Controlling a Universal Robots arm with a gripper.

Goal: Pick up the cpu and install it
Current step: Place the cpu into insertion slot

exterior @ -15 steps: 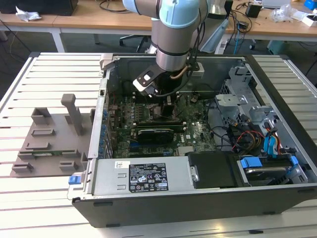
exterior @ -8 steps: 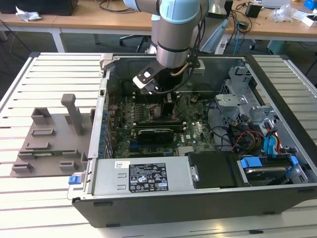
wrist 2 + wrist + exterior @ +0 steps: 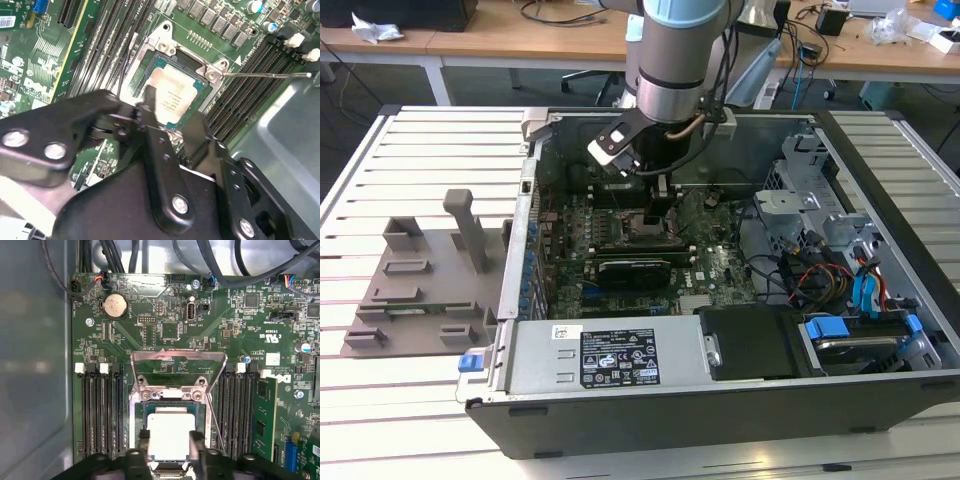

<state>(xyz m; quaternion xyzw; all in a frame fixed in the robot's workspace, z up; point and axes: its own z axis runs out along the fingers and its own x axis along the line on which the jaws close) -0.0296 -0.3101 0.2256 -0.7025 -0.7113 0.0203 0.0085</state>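
The small square silver-topped cpu (image 3: 170, 425) lies level in the open metal-framed socket (image 3: 172, 389), under the part-open black gripper.

Exterior view: arm (image 3: 672, 50) stands near vertical, wrist (image 3: 665, 100) pointing straight down, gripper (image 3: 660, 205) at its lowest end. First wrist view: the two black fingers (image 3: 145, 442) are parallel with a narrow gap, part open above the cpu (image 3: 170, 427), not clamped on it. Second wrist view agrees.
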